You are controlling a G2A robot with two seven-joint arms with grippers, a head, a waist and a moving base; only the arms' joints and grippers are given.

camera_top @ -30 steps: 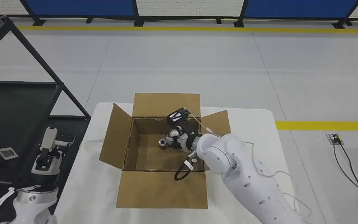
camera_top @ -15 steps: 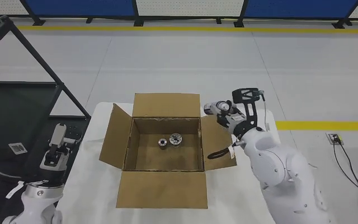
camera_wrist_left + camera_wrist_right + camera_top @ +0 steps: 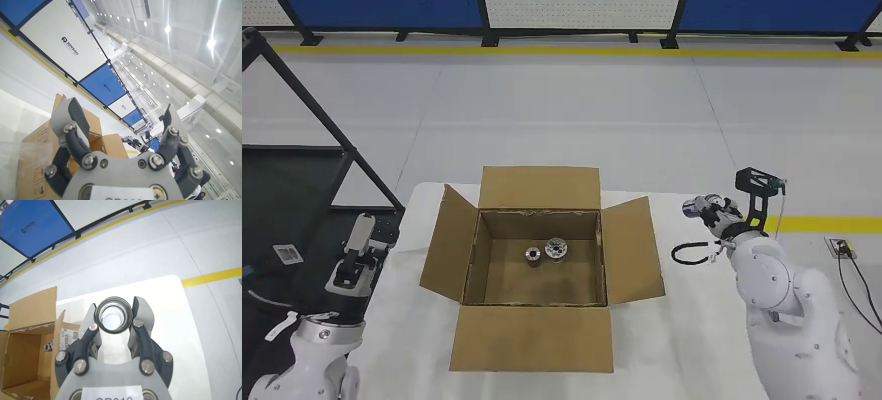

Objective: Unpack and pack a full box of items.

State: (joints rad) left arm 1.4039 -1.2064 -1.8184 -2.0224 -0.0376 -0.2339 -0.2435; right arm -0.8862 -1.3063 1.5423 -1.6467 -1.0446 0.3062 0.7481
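Note:
An open cardboard box (image 3: 540,330) stands in the middle of the white table (image 3: 697,320). Two small metal parts (image 3: 532,256) (image 3: 558,246) lie on its floor near the far wall; one of them (image 3: 47,346) appears in the right wrist view. My right gripper (image 3: 706,209) (image 3: 114,303) hovers over the table to the right of the box, shut on a shiny metal ring (image 3: 114,317) (image 3: 693,207). My left gripper (image 3: 362,236) (image 3: 122,111) is off the table's left edge, pointing up and open, with nothing between its fingers.
The box's four flaps are folded outward; the right flap (image 3: 632,250) lies between the box and my right arm. A black frame (image 3: 312,110) stands left of the table. Bare table surface (image 3: 170,313) spreads under the right gripper.
My right gripper came up out of the box with the metal ring and carried it right, past the right flap, over the table. The left arm shifted slightly.

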